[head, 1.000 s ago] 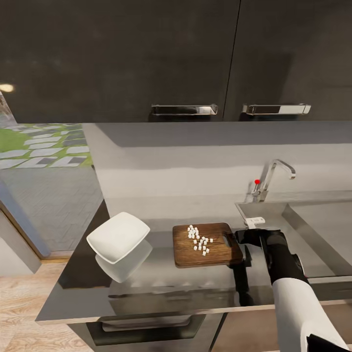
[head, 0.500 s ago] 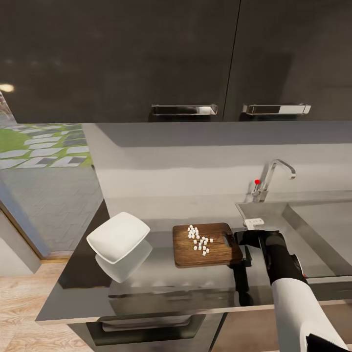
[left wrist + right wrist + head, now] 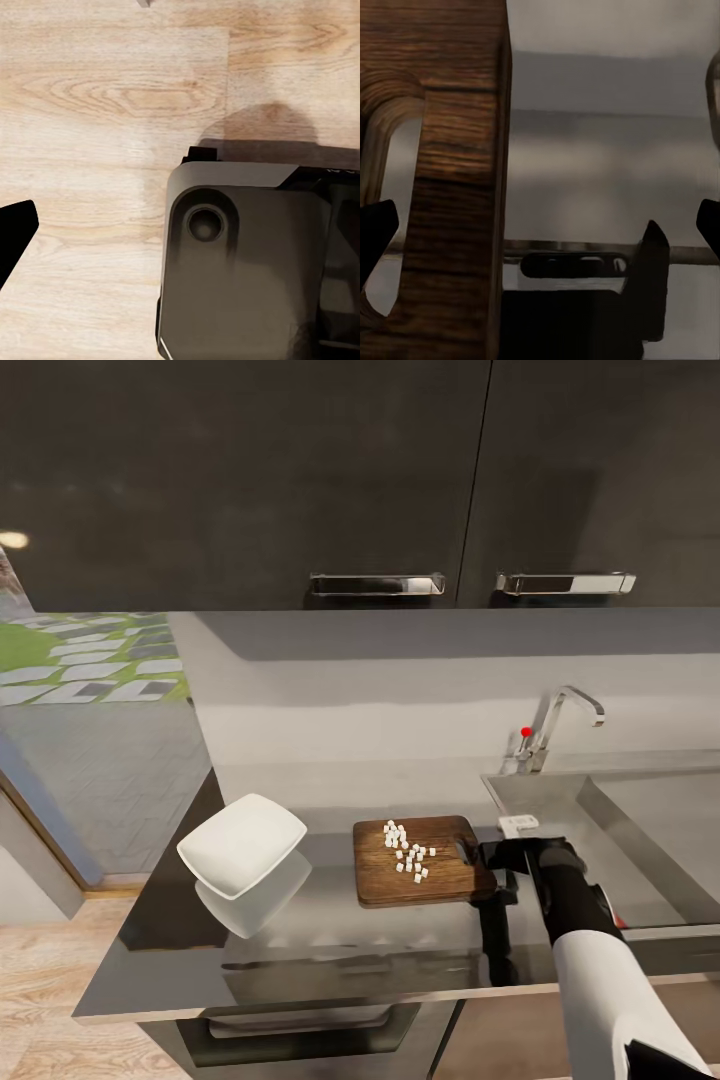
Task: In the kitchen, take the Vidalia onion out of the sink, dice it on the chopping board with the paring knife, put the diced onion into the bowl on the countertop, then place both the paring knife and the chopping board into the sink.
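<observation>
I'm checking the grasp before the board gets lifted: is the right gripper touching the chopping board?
Cannot tell. In the head view the right gripper meets the chopping board at its handle end, but neither that view nor the right wrist view shows contact or gap plainly.

Gap, bowl (image 3: 243, 843) to chopping board (image 3: 420, 859): open surface (image 3: 320, 930).
Board's sink-side edge: right gripper (image 3: 497, 852) adjacent.

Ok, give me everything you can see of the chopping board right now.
The chopping board is a brown wooden rectangle with rounded corners, lying flat on the glossy countertop between the bowl and the sink. Small white onion dice sit scattered on it. Its slot-shaped handle hole faces the sink, where the right gripper sits at that edge, jaws open.
</observation>
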{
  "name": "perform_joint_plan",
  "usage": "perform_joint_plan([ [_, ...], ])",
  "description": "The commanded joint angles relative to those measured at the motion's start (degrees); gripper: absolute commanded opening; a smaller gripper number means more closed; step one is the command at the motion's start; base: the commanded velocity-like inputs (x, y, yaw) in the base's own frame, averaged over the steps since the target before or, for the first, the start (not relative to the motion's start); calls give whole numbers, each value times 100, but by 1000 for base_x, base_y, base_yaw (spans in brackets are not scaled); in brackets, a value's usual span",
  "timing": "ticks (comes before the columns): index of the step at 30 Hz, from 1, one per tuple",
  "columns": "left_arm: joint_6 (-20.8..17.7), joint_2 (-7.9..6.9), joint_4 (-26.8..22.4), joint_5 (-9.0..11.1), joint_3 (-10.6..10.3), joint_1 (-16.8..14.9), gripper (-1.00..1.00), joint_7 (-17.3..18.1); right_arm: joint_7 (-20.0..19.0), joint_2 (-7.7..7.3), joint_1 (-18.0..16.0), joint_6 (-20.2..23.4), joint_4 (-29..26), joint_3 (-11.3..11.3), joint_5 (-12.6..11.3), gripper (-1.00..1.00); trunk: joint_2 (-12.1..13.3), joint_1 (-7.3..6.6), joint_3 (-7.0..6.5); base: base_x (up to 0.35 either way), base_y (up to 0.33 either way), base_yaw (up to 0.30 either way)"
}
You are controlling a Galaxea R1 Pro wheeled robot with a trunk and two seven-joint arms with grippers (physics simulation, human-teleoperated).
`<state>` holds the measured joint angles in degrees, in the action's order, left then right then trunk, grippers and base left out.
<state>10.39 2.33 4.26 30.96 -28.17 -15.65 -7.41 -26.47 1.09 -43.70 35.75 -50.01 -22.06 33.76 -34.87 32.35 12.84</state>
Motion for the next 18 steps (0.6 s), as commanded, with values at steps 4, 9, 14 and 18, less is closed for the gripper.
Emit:
perform_joint_plan([
  [4, 34, 5, 23, 15, -34, -9, 100, -7, -33, 16, -7, 3, 51, -25, 60, 100, -8, 2, 9, 0, 0, 0],
  [9, 29, 7, 23, 15, -32, -9, 100, -6, -24, 22, -7, 2, 69, -18, 60, 100, -8, 2, 9, 0, 0, 0],
  [14, 25, 5, 23, 15, -36, -9, 100, -6, -19, 22, -7, 2, 70, -17, 60, 100, -8, 2, 9, 0, 0, 0],
  [18, 25, 6, 23, 15, -34, -9, 100, -6, -24, 19, -7, 0, 70, -21, 60, 100, -8, 2, 9, 0, 0, 0],
])
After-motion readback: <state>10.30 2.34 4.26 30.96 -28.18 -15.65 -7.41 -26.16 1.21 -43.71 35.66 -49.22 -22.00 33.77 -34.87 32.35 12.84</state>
